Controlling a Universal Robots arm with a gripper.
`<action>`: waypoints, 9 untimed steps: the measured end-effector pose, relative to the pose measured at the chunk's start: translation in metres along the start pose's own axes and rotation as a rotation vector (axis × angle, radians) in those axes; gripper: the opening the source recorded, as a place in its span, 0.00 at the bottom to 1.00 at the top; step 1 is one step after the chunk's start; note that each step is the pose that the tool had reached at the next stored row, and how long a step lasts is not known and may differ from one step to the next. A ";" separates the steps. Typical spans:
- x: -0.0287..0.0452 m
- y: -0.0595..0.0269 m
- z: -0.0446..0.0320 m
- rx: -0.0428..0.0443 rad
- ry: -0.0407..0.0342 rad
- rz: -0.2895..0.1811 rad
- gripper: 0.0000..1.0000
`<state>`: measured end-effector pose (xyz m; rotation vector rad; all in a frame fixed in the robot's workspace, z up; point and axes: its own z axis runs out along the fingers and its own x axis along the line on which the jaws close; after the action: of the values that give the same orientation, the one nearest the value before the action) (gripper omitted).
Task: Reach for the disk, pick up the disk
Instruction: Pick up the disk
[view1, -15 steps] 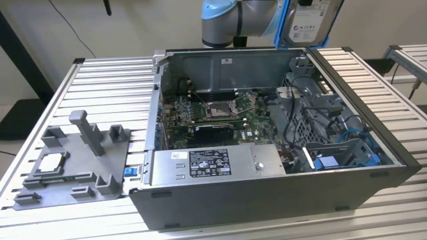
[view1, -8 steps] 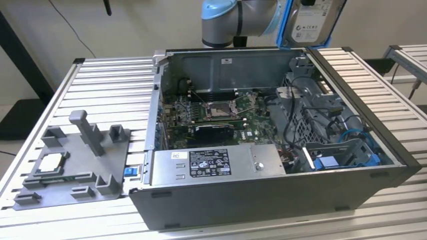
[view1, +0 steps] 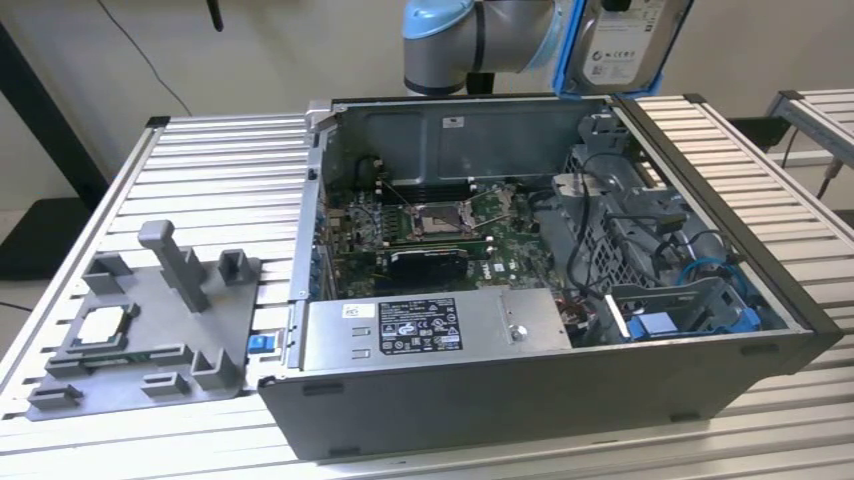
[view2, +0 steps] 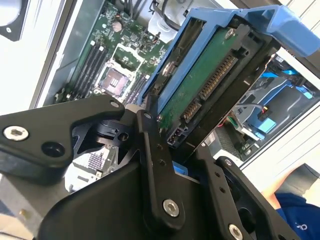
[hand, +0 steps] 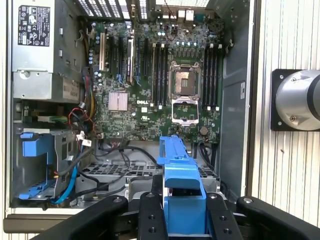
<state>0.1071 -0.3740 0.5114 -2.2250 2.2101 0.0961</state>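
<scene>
Exterior view first: the disk (view1: 622, 45) hangs high above the open computer case (view1: 534, 400), well clear of its rear wall, carried by the arm (view1: 467, 40). So the pick-up looks done, and the drive is out of its bay and in the air.

Second wrist view brings us right up close: the claw (view2: 172, 145) is clamped on the disk (view2: 210, 85), black fingers (view2: 155, 165) pressing one end of the blue bracket (view2: 285, 22), so the drive juts straight out beyond the fingertips. Its green circuit side and connector row face this camera, a sign that it is gripped by its broad faces and hangs on end.

First wrist view looks straight down past the claw (hand: 182, 210): the blue bracket (hand: 177, 160) pokes out between the two fingers (hand: 150, 215), and far below it lies the motherboard (hand: 160, 85) with its empty processor socket (hand: 182, 82). Off to one side of the claw sits a blue drive cage (hand: 37, 155) among loose cables.

Back outside, the grey fixture (view1: 147, 330) rests on the counter (view1: 200, 160) beside the case, well apart from the claw.
</scene>
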 end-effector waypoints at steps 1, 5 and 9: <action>0.0001 0.0000 0.0000 0.0000 0.0000 0.000 0.00; 0.0022 0.0000 -0.0001 0.0000 0.0000 0.000 0.00; 0.0081 0.0000 -0.0004 0.0000 0.0000 0.000 0.00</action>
<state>0.1071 -0.3821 0.5114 -2.2251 2.2101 0.0961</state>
